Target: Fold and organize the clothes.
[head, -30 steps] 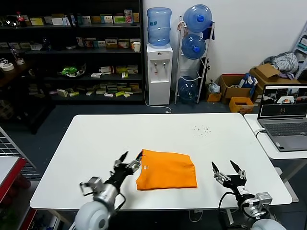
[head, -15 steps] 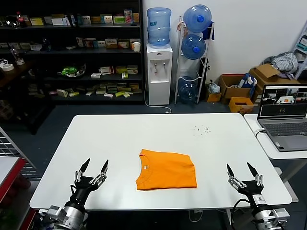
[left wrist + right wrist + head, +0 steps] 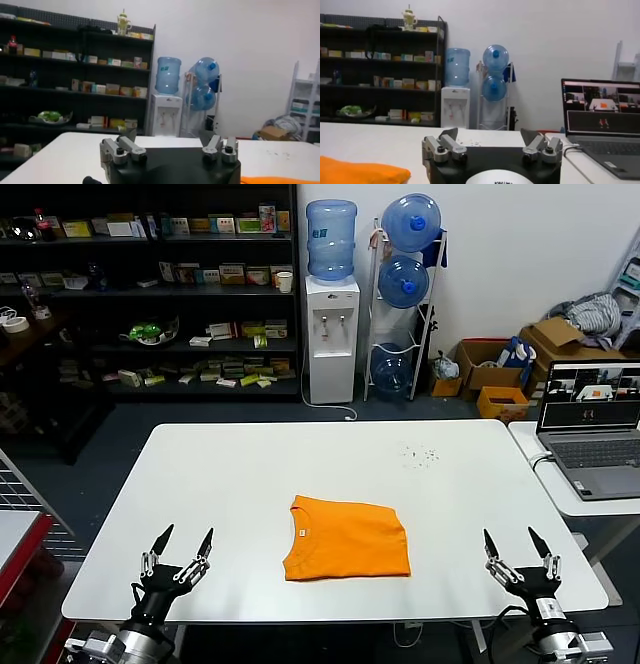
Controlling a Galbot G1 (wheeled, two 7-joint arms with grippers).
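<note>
The clothes are one bright orange T-shirt (image 3: 348,537), folded into a neat rectangle near the front middle of the white table (image 3: 230,464), its small white neck label showing at its left end. My left gripper (image 3: 183,540) hovers open over the table's front left corner, well clear of the shirt. Over the front right edge my right gripper (image 3: 516,541) is open too, holding nothing. In the right wrist view an orange fold of the shirt (image 3: 360,171) lies beside the right gripper (image 3: 490,134). The left wrist view shows the left gripper (image 3: 171,134) spread wide and a sliver of the shirt (image 3: 280,180).
A side table with an open laptop (image 3: 590,427) stands to the right. Behind the table are dark shelves (image 3: 150,294), a water dispenser (image 3: 331,314), a rack of water bottles (image 3: 405,294) and cardboard boxes (image 3: 500,374) on the floor. Small dark specks (image 3: 420,454) lie on the far right of the table.
Both grippers have drawn back from the shirt's sides to the table's front corners. The left one moved away from the shirt's left end. The shirt lies still.
</note>
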